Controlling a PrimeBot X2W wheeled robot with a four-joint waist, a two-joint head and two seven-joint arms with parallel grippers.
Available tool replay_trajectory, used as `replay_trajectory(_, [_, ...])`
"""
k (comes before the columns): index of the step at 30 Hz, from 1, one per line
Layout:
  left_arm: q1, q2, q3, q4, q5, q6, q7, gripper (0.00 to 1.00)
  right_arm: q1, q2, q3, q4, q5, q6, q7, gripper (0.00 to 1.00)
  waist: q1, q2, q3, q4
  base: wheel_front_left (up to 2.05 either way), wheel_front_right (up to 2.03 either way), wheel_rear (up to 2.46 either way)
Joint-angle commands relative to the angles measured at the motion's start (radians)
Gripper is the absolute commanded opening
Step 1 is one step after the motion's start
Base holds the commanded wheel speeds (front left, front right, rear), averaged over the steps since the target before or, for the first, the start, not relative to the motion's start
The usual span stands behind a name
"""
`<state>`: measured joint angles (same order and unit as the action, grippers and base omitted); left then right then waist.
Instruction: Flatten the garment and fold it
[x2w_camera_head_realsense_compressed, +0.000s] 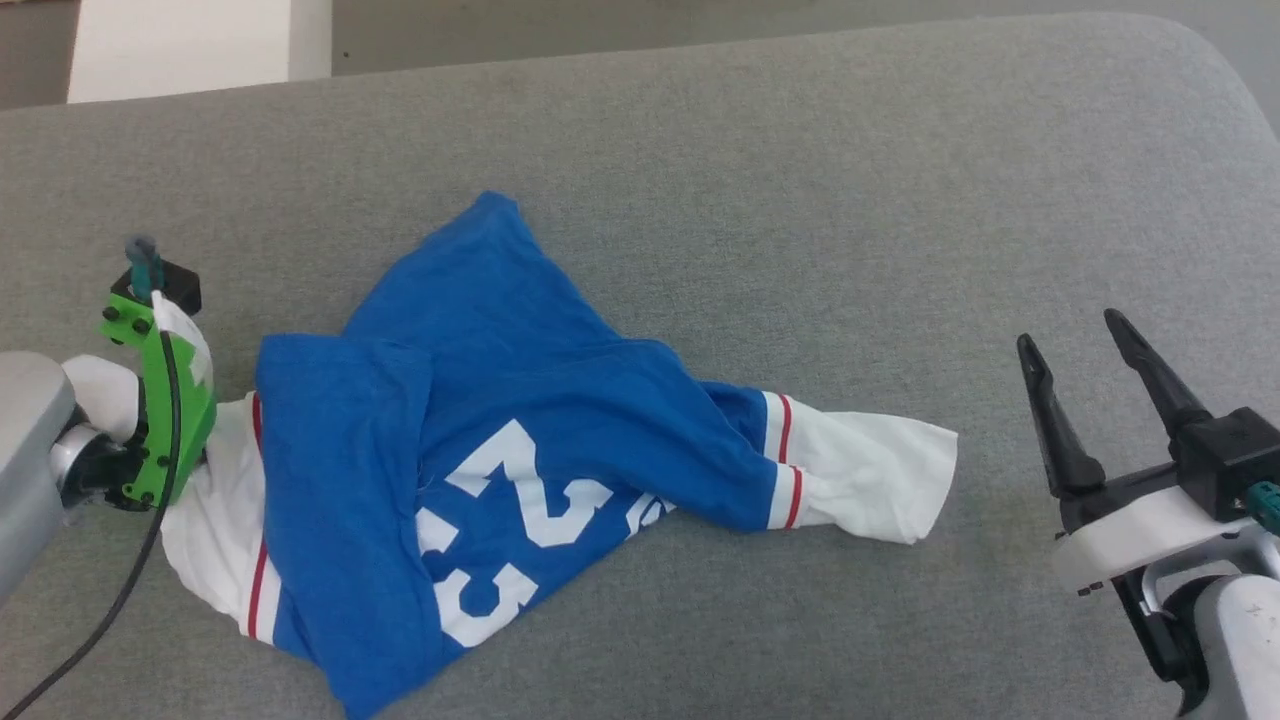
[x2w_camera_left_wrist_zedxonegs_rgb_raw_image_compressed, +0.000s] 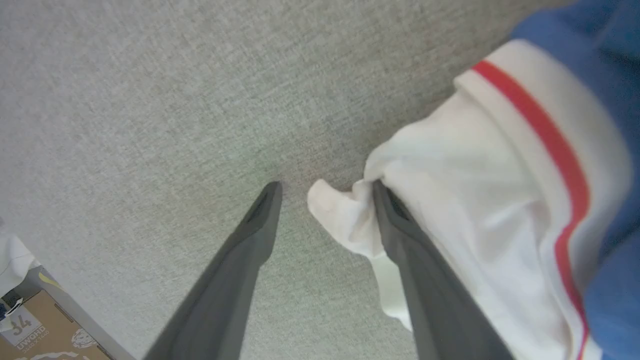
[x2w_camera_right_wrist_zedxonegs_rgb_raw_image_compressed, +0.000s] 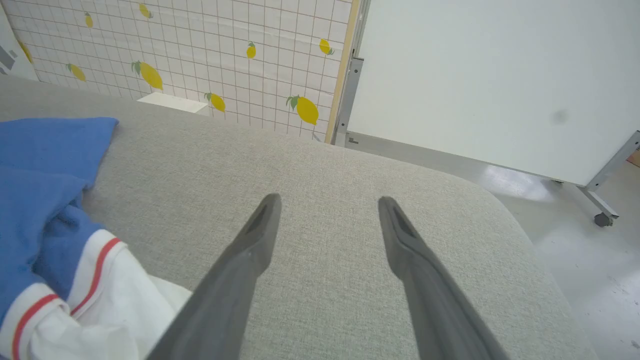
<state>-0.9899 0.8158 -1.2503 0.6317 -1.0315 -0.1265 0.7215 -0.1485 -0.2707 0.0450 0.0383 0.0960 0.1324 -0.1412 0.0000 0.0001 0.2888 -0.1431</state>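
Closest in, the left gripper (x2w_camera_left_wrist_zedxonegs_rgb_raw_image_compressed: 325, 192) points down at the grey cushion (x2w_camera_left_wrist_zedxonegs_rgb_raw_image_compressed: 125, 100) with its jaws spread wide and nothing clamped. A crumpled corner of the white sleeve (x2w_camera_left_wrist_zedxonegs_rgb_raw_image_compressed: 475, 200) pokes into the gap, and one finger lies against that cloth. Spreading away from that gripper toward the other arm is the garment (x2w_camera_head_realsense_compressed: 480, 400). It lies rumpled on the cushion, its blue body doubled over itself beside the number 23 (x2w_camera_head_realsense_compressed: 560, 512), with one hem corner peaked on the far side. Its other sleeve (x2w_camera_head_realsense_compressed: 870, 470) trails out toward the right gripper (x2w_camera_head_realsense_compressed: 1070, 332), which hovers well apart from it over bare cushion, jaws wide and empty.

I judge the jersey light, limp and a little clingy on the woven cover, so it should drape and stretch rather than slide as one sheet. Good holds look to be the sleeve cuffs or shoulder seams, one per gripper. Each pinch should go through both layers, and the two grippers would then draw apart to flatten the garment.
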Motion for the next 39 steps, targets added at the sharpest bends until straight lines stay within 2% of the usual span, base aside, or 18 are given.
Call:
replay_trajectory(1, [0.034, -0.018, -0.015, 0.001, -0.002, -0.001, 0.018, 0.22, -0.019, -0.006, -0.008, 0.001, -0.006, -0.002, -0.002, 1.0, 0.0, -0.0001, 0.007, -0.006, 0.0, 0.0, 0.0])
replay_trajectory(2, [0.037, -0.018, -0.017, -0.002, -0.004, -0.002, 0.027, 0.04, -0.02, -0.008, -0.013, 0.001, -0.006, -0.002, -0.002, 1.0, 0.0, -0.0001, 0.006, -0.003, 0.0, 0.0, 0.0])
replay_trajectory(3, [0.043, -0.018, -0.017, -0.005, -0.016, -0.002, 0.034, 0.0, -0.022, -0.009, -0.017, 0.0, -0.007, -0.002, -0.001, 1.0, 0.0, -0.0001, 0.005, 0.0, 0.0, 0.0, 0.0])
replay_trajectory(10, [0.036, -0.004, -0.01, -0.046, -0.038, -0.004, -0.038, 0.0, -0.04, -0.043, -0.02, -0.006, -0.015, -0.002, 0.017, 1.0, 0.0, -0.0001, -0.041, 0.037, 0.0, 0.0, 0.0])
replay_trajectory(14, [0.021, 0.026, 0.005, -0.093, -0.042, -0.004, -0.123, 0.0, -0.075, -0.107, 0.005, -0.021, -0.003, -0.002, 0.055, 1.0, 0.0, -0.0001, -0.071, 0.056, 0.0, 0.0, 0.0])
replay_trajectory(16, [0.019, 0.045, 0.009, -0.116, -0.038, -0.004, -0.163, 0.0, -0.099, -0.159, 0.04, -0.026, 0.021, -0.002, 0.1, 1.0, 0.0, -0.0001, -0.084, 0.063, 0.0, 0.0, 0.0])
replay_trajectory(21, [0.032, 0.079, 0.011, -0.17, -0.032, -0.004, -0.225, 0.0, -0.176, -0.358, 0.222, -0.05, 0.181, -0.002, 0.306, 1.0, 0.0, -0.0001, -0.106, 0.083, 0.0, 0.0, 0.0])
replay_trajectory(25, [0.044, 0.073, 0.008, -0.196, -0.02, -0.004, -0.248, 0.0, -0.256, -0.532, 0.439, -0.081, 0.397, -0.002, 0.566, 1.0, 0.0, -0.0001, -0.109, 0.1, 0.0, 0.0, 0.0])
replay_trajectory(29, [0.045, 0.051, 0.006, -0.209, -0.009, -0.002, -0.264, 0.0, -0.365, -0.619, 0.608, -0.094, 0.561, -0.002, 0.776, 1.0, 0.0, -0.0001, -0.102, 0.118, 0.0, 0.0, 0.0])
replay_trajectory(33, [0.032, 0.028, 0.006, -0.206, -0.004, -0.003, -0.276, 0.0, -0.455, -0.609, 0.73, -0.033, 0.632, -0.002, 0.864, 1.0, 0.0, -0.0001, -0.088, 0.136, 0.0, 0.0, 0.0])
replay_trajectory(39, [0.006, 0.004, 0.003, -0.199, 0.011, -0.003, -0.288, 0.0, -0.507, -0.517, 0.843, 0.157, 0.669, -0.002, 0.821, 1.0, 0.0, -0.0001, -0.052, 0.167, 0.0, 0.0, 0.0])
